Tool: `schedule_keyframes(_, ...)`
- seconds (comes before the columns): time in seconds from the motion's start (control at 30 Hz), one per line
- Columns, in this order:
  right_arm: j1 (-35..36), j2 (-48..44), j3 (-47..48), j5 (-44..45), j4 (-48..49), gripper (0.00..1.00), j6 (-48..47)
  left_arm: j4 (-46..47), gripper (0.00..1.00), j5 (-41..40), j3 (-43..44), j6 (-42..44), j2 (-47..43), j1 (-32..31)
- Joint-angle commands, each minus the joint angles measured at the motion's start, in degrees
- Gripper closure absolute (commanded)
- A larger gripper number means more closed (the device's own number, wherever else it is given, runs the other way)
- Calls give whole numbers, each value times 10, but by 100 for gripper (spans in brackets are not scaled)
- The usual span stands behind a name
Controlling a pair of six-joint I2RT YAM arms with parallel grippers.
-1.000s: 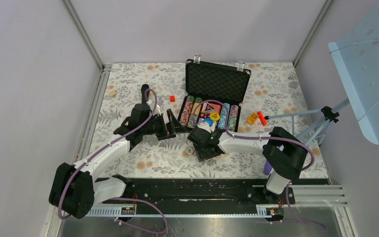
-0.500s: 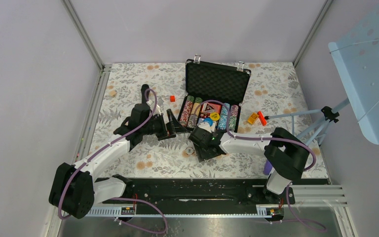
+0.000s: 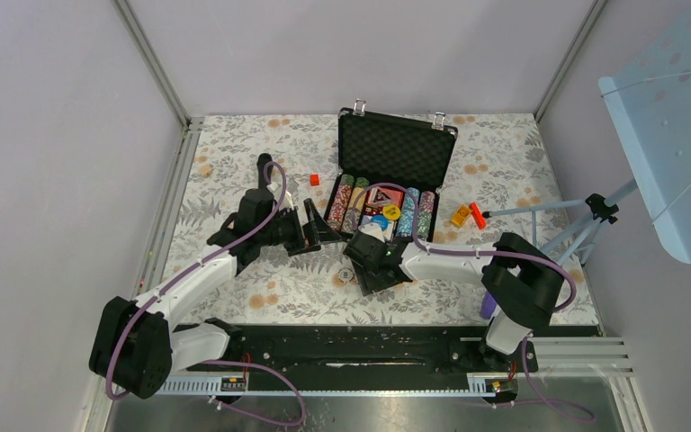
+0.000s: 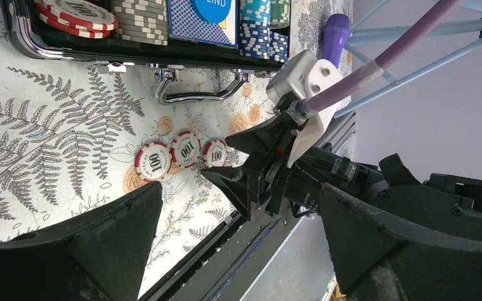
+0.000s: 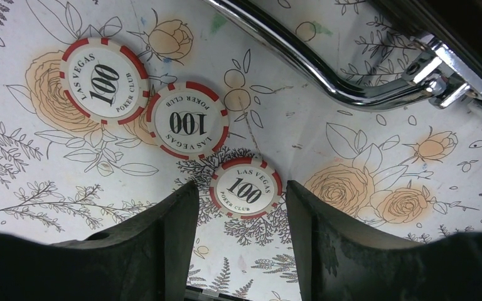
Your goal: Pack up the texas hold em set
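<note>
The right gripper (image 5: 241, 195) hung half open over the nearest 100 chip (image 5: 246, 188). The chip lay flat on the surface by the briefcase (image 3: 396, 151) handle. The gripper should go straight down and pinch the chip's edges softly. The left gripper (image 3: 317, 223) was wide open and empty.

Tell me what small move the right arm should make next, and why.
Probably lower the right pincer and close on the nearest 100 chip. Its open fingers stand either side of that chip, which lies flat on the table beside two others, outside the open briefcase.
</note>
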Motion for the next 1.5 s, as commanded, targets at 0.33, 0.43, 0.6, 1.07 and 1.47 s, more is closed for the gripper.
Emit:
schedule_keyframes(0.33, 11, 37, -35, -52, -74, 38, -18, 20, 5, -8, 13, 3, -4, -3)
schedule_keyframes(0.43, 11, 37, -37, -57, -74, 37, -24, 21, 5, -7, 13, 3, -3, -3)
schedule_keyframes(0.6, 12, 37, -36, -61, -75, 39, -30, 20, 5, -7, 13, 3, -4, -2)
schedule_keyframes(1.07, 13, 33, -32, -40, -91, 50, -33, 20, 5, -8, 13, 5, -2, -2)
schedule_keyframes(1.47, 13, 2, -13, 9, -84, 55, -30, 21, 5, -9, 8, 5, -7, -3)
